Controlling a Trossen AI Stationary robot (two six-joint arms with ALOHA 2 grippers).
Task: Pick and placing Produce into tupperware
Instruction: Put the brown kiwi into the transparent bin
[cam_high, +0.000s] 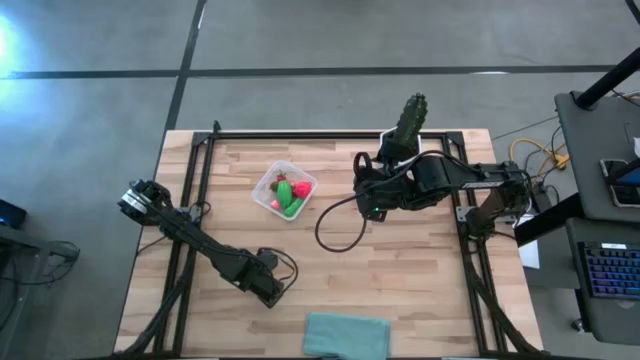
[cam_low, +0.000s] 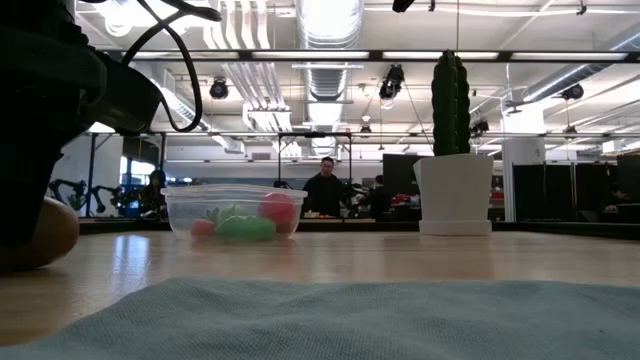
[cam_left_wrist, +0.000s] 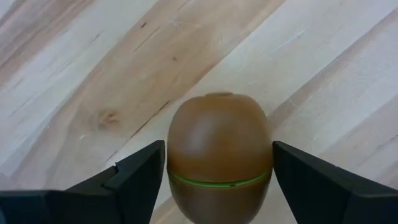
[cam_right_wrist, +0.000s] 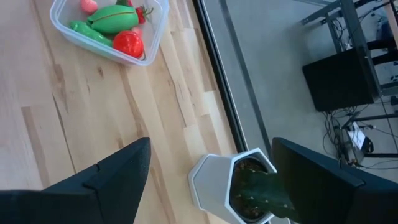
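— Hidden from above? Brown kiwi (cam_left_wrist: 219, 155), under the left gripper (cam_high: 270, 288).
— Cropped elsewhere? Cactus (cam_right_wrist: 258, 190) at frame edge, teal cloth (cam_low: 330, 318) blurred in foreground

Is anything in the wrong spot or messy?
Only one thing: the brown kiwi sits on the table between the left tool's open fingers, while the other produce lies in the tupperware. Nothing is spilled.

Potted cactus (cam_high: 409, 124); teal cloth (cam_high: 346, 335); perhaps a person (cam_low: 323, 188).
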